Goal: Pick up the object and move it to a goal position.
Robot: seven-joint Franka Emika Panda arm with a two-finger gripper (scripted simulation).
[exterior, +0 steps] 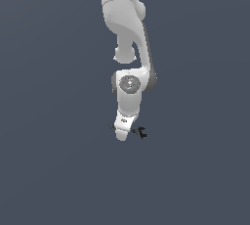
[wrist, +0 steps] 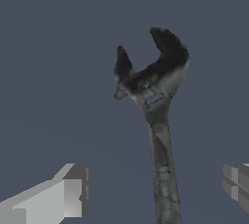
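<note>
The object (wrist: pixel 158 101) is a small adjustable wrench with a grey-green shaft and a black forked claw end. In the wrist view its shaft runs between my two fingers (wrist: pixel 68 194), which stand wide apart on either side without touching it. My gripper (wrist: pixel 155 189) is open around the shaft. In the exterior view the gripper (exterior: pixel 124 130) points down over the object (exterior: pixel 141 132). The black claw sticks out toward the exterior view's right, and most of the shaft is hidden under the hand.
A plain dark grey-blue surface (exterior: pixel 58 160) fills both views. The white arm (exterior: pixel 128 33) comes in from the top middle of the exterior view.
</note>
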